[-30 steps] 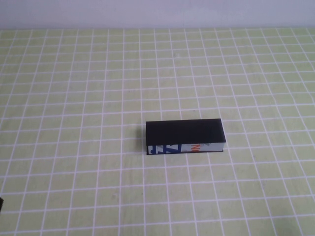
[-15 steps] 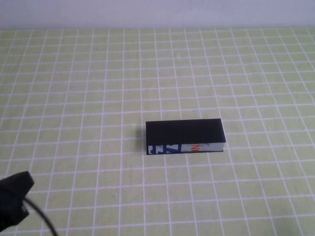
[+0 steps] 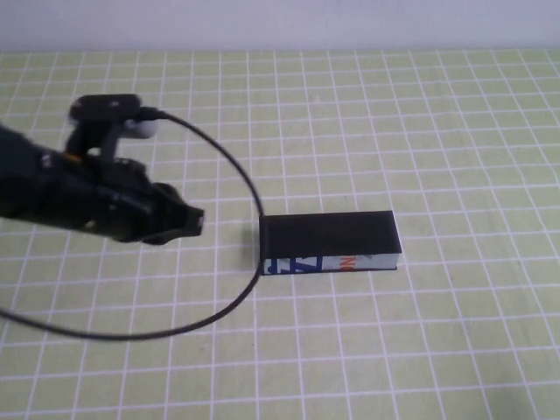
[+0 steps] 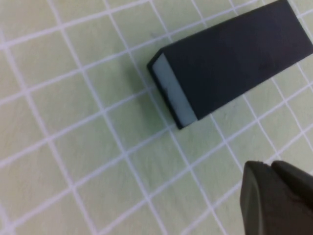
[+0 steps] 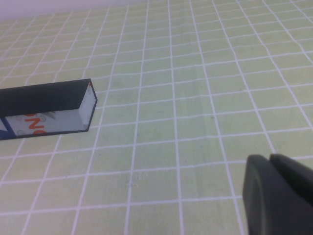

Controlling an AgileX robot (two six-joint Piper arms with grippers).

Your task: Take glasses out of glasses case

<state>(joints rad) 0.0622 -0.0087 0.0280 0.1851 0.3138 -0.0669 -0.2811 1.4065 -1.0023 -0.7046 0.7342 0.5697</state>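
While our left arm reaches in over the left side of the table, the glasses case lies near the middle of the green gridded cloth, closed, its black lid flat on top. We see its long white front side, with blue and orange printing, facing our own edge of the table. The glasses do not show anywhere; the case is shut, so we cannot say what it holds.

We find the left gripper just to the left of the case, at about the level of its left end and apart from it, with a strip of bare cloth between them. From the left wrist camera we look down on the case's short white end and black top; only one dark finger shows at the corner of that view, and the fingers stand together. A black cable loops from the arm's wrist down across the cloth in front of the case's left end.

Our right gripper shows only in its own wrist view, as a dark corner above bare cloth, well apart from the case's right end. Its fingers are together too.
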